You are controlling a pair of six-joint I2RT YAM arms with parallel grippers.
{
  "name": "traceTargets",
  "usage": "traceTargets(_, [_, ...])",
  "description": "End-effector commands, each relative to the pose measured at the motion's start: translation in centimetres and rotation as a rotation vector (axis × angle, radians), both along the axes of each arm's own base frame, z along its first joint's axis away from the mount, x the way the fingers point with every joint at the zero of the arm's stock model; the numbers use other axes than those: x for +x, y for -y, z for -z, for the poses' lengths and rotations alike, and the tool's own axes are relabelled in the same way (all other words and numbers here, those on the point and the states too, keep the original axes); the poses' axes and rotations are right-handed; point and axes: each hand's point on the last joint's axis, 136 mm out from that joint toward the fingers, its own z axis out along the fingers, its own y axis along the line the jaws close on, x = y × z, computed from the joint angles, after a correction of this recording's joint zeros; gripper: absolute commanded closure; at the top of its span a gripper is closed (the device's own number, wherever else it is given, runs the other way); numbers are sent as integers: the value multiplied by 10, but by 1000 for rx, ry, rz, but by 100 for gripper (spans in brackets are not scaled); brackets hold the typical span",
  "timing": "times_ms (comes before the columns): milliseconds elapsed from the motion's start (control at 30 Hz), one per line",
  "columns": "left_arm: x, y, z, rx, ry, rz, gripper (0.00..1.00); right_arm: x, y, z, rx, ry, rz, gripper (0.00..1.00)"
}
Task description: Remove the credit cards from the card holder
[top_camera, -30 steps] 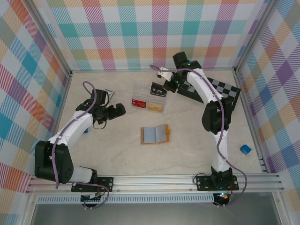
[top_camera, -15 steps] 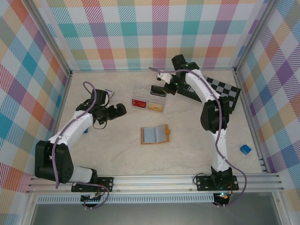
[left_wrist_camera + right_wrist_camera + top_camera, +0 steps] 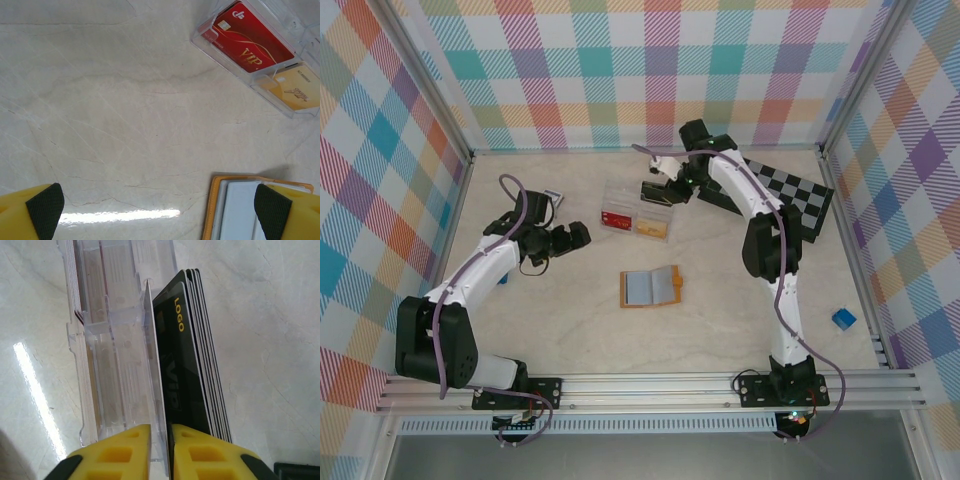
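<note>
- My right gripper (image 3: pixel 160 435), far centre, straddles a thin pale sheet (image 3: pixel 156 355) between the clear box (image 3: pixel 110 340) and the black cards (image 3: pixel 192 365). It is letting go.
- My left gripper (image 3: pixel 160 210) hangs spread wide, over bare table left of the card holder (image 3: pixel 650 288).
- The holder lies open mid-table, nearer than the box.

Counted one card holder (image 3: pixel 650 288), one clear box (image 3: pixel 618 192), one stack of red cards (image 3: pixel 250 42), one stack of yellow cards (image 3: pixel 295 92), one chessboard (image 3: pixel 790 192), one blue block (image 3: pixel 843 319). Black cards (image 3: pixel 185 365) were stacked edge-on, at least four, couldn't count exactly.
</note>
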Motion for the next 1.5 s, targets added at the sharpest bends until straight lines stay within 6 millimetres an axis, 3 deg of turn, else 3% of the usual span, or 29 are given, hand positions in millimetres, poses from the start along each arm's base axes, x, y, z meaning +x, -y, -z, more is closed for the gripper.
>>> traceTargets(0, [6,2,-9,-29,10,-4,0,-2,-6,-31,48,23,33,75])
traceTargets(200, [6,3,-10,-39,10,-1,0,-5,-6,-68,99,58,80,68])
traceTargets(433, [4,6,-12,-59,7,1,0,-23,-5,-105,183,44,139,63])
traceTargets(733, [-4,13,-13,-110,-24,2,0,-63,6,-127,308,-77,353,61])
traceTargets(867, [-13,21,-11,-155,-61,2,0,-91,13,-114,337,-229,530,60])
traceTargets(1067, [-31,25,1,-173,-116,-18,0,-146,10,-73,331,-323,688,51])
traceTargets(1233, [-44,20,11,-164,-138,-56,0,-200,-9,-26,250,-364,709,39])
traceTargets(1467, [-57,18,24,-177,-179,-97,0,-234,-37,24,103,-319,754,34])
